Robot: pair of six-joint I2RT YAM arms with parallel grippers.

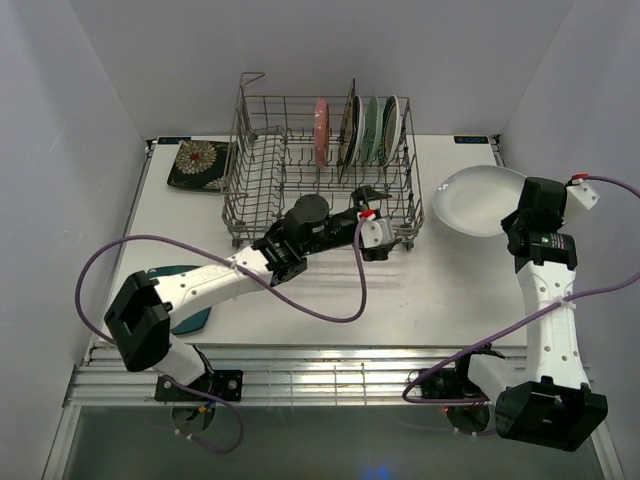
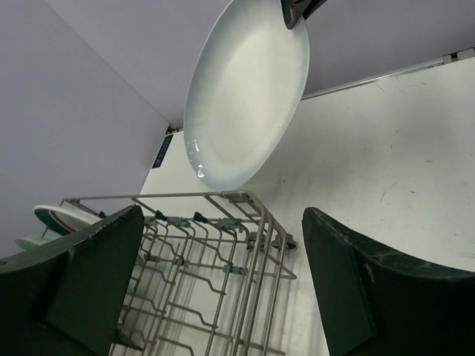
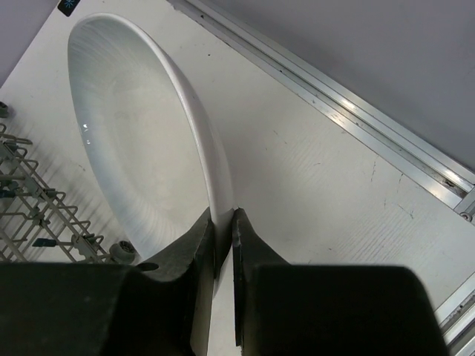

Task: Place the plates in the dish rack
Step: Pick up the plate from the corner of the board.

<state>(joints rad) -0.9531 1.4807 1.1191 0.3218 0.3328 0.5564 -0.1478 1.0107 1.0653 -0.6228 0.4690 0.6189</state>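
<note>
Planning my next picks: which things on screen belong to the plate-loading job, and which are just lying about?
Part of the job: white oval plate pinched in the right fingers; dish rack; at least five plates standing in it; black floral plate left of the rack; dark teal plate partly under the left arm.
Just lying about: purple cables; metal rail at the near edge.

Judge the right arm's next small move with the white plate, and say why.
Probably swing the large white oval plate left toward the dish rack. The right gripper is shut on its rim, holding it raised beside the rack's right end. At least five plates stand in the back row; other tines look free. The open left gripper sits near that corner, so keep clear.
</note>
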